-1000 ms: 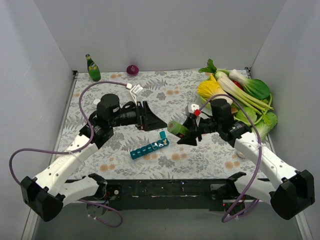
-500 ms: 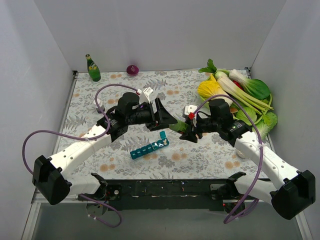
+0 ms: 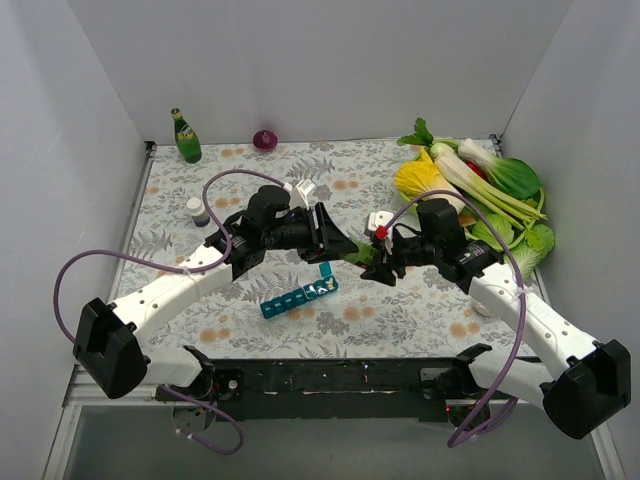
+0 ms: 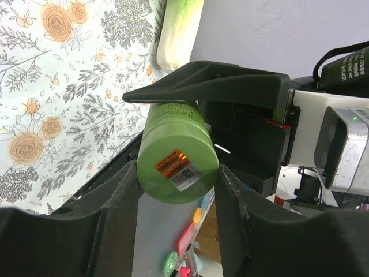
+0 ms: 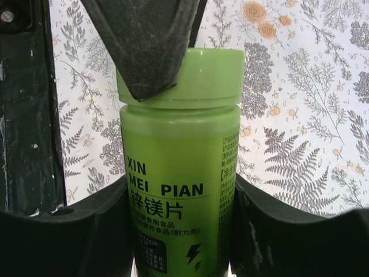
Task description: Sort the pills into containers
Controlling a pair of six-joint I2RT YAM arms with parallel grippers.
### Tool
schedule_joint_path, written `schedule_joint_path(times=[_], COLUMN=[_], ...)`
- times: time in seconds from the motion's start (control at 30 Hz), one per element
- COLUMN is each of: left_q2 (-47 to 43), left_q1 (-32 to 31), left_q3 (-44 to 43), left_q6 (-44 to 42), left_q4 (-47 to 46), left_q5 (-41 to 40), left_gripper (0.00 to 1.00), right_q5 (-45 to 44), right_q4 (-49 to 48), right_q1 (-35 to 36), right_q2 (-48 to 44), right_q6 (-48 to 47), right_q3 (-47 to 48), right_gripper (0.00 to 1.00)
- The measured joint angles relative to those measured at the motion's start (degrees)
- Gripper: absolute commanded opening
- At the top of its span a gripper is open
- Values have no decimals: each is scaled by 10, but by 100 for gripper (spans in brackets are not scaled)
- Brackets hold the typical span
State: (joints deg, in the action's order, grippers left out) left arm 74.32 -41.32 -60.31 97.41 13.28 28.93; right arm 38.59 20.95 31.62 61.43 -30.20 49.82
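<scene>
A green jar is held in the air between both arms, just above the table. My right gripper is shut on its labelled body. My left gripper is shut on the cap end, with one finger on each side. One left finger crosses the cap in the right wrist view. The teal strip of containers lies on the floral cloth just in front of the jar. One end lid stands open. I cannot make out any pills.
A small white bottle stands at the left. A green glass bottle and a purple onion are at the back wall. Leafy vegetables are piled at the right, behind my right arm.
My left arm has swung right to the jar and its fingers have closed on the cap end. The right gripper has kept its hold and shifted slightly left.
</scene>
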Motion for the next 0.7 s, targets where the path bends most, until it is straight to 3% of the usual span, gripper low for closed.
schedule_joint_path(times=[0.03,0.07,0.23,0.4,0.53,0.57,0.67,0.7], left_q2=[2,4,5,4,2,2,3,2], left_q1=[0,-1,0,-3,-9,-10,-13,-11], left_q3=[-2,-4,-14,-26,-28,-30,-42,-44], left_q6=[-1,-5,-75,-274,-425,-452,-493,-496], left_q4=[0,1,9,35,66,77,101,100], left_q5=[0,2,22,99,148,159,175,180], left_gripper=[16,13,9,8,10,14,61,85], right_q5=[-3,-5,10,107,233,260,315,321], right_q4=[2,4,2,-20,-139,-184,-282,-291], right_q1=[0,0,0,-4,-9,-9,-8,-8], right_q2=[0,0,0,5,25,29,38,38], right_q6=[0,0,12,86,230,270,363,371], right_q3=[0,0,-1,-28,-94,-114,-145,-146], right_gripper=[1,1,1,1,1,1,1,1])
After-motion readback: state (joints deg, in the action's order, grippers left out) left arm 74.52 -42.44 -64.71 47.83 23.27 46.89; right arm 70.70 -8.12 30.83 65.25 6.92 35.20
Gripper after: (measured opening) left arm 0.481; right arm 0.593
